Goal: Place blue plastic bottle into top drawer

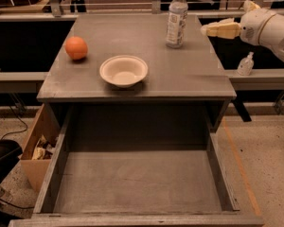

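The drawer (137, 181) stands pulled fully out below the grey surface (194, 72), and its flat grey floor shows from wall to wall between low side walls. The bottle (177, 18) is not in it: it stands upright on the far right part of the surface, white cap on, pale label facing the camera. The pincer (206, 30) hangs at the right edge of the view, level with the bottle's lower half and pointing left toward it. It is near the bottle but apart from it, with a gap between its tip and the label. It has hold of nothing, and it is fully open. A shallow cream bowl (123, 71) sits near the front middle of the surface, and only its own pale inside shows. An orange (76, 48) lies to the left of the bowl and a little farther back, apart from it. On the floor to the left of the drawer, a cardboard box (34, 167) stands open with some pale crumpled stuff inside, too small to name. A small pump bottle (245, 64) stands on a ledge to the right of the surface, below the arm.
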You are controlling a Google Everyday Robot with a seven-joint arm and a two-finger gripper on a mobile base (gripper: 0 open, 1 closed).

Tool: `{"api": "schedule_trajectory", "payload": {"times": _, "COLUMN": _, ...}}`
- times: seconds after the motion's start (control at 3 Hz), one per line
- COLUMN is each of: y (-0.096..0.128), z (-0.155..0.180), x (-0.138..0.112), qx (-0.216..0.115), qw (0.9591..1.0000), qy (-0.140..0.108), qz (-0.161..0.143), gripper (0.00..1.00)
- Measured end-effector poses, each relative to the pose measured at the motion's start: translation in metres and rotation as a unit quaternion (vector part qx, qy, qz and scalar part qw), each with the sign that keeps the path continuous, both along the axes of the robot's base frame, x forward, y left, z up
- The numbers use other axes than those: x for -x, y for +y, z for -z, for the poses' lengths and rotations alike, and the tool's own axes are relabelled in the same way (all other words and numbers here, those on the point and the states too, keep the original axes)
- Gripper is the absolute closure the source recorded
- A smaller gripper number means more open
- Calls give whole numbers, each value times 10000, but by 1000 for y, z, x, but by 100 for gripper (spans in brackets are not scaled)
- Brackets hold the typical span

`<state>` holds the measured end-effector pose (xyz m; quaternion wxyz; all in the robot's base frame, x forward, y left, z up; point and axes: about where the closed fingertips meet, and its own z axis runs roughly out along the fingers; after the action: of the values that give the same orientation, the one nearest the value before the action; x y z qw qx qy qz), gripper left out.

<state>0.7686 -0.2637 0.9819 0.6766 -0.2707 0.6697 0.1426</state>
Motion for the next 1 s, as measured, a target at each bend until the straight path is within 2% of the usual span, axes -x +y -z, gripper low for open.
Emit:
{"api": "schedule_trajectory", "payload": {"times": 0.33, "y": 4, "z": -6, "x": -19, "qx": -70, "qw": 9999, "qy": 106, "qz": 11, "gripper": 0}}
{"api": "schedule_trajectory", "payload": {"times": 1.0, "y": 42, "z": -16, "x": -69, "qx": -50, "qw": 9999, "qy": 102, "qz": -83, "gripper": 0}}
